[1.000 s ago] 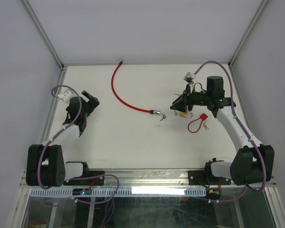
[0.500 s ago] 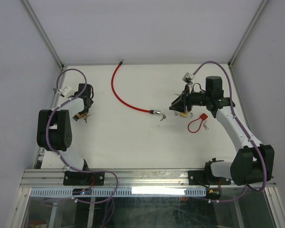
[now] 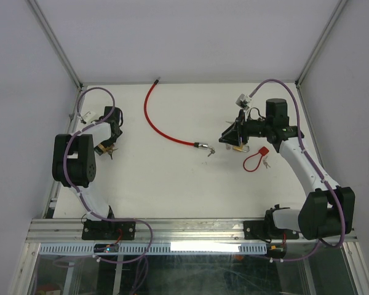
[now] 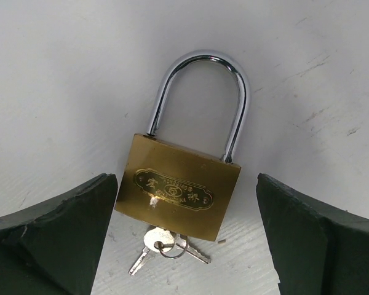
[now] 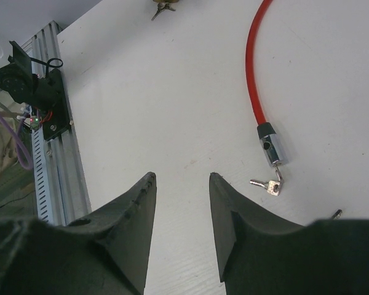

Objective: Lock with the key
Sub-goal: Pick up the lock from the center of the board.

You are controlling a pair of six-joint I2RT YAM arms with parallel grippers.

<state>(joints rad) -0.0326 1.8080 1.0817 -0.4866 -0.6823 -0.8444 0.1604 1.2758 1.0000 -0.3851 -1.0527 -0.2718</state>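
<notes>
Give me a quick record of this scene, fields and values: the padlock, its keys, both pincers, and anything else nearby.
padlock: brass, lying flat, shackle looks seated
keys: on a ring at the padlock's base
left pincer: open, straddling the padlock, no contact
right pincer: open, nothing between its tips
red cable: untouched, seen in the right wrist view

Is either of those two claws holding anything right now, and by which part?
Nothing is held. The left gripper stands wide open over the brass padlock, not closed on it; the right gripper shows only table between its jaws.
</notes>
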